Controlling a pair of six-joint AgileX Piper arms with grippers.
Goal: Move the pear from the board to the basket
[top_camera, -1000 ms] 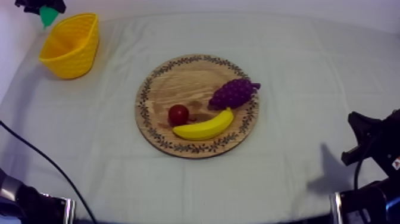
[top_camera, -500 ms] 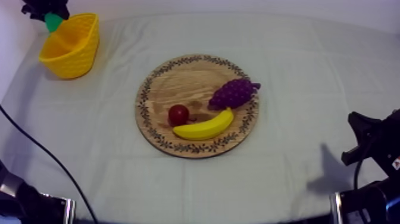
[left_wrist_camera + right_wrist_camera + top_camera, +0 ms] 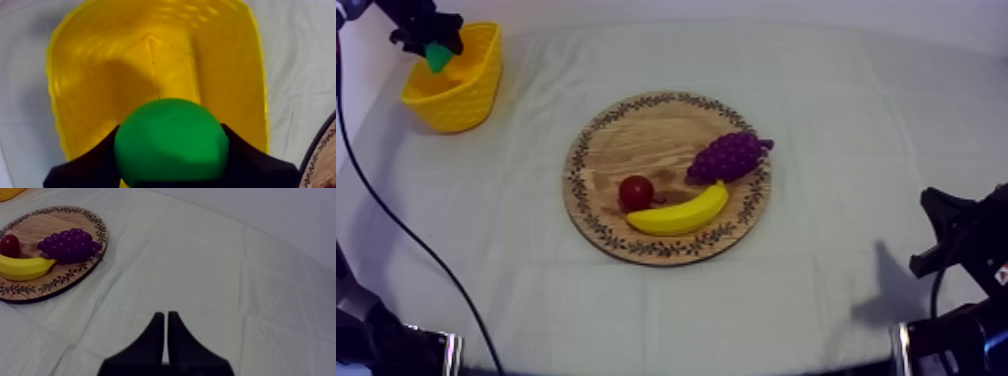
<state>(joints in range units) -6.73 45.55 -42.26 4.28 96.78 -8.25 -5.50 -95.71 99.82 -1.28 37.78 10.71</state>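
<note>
My left gripper (image 3: pixel 436 48) is shut on the green pear (image 3: pixel 437 57) and holds it over the open mouth of the yellow basket (image 3: pixel 466 90) at the table's far left. In the left wrist view the pear (image 3: pixel 171 145) sits between my two black fingers (image 3: pixel 85 167), with the basket's inside (image 3: pixel 125 75) right below it. The round wooden board (image 3: pixel 636 130) lies mid-table. My right gripper (image 3: pixel 165 323) is shut on nothing and hovers over bare cloth at the near right.
On the board lie a bunch of grapes (image 3: pixel 728 156), a banana (image 3: pixel 678 214) and a small red fruit (image 3: pixel 635 191). The right wrist view shows the board (image 3: pixel 30 225) off to the side with the same fruit. Bare cloth surrounds the board.
My left gripper has moved with the pear from beyond the basket's far rim to over its opening, and a little lower. The right arm is unmoved.
</note>
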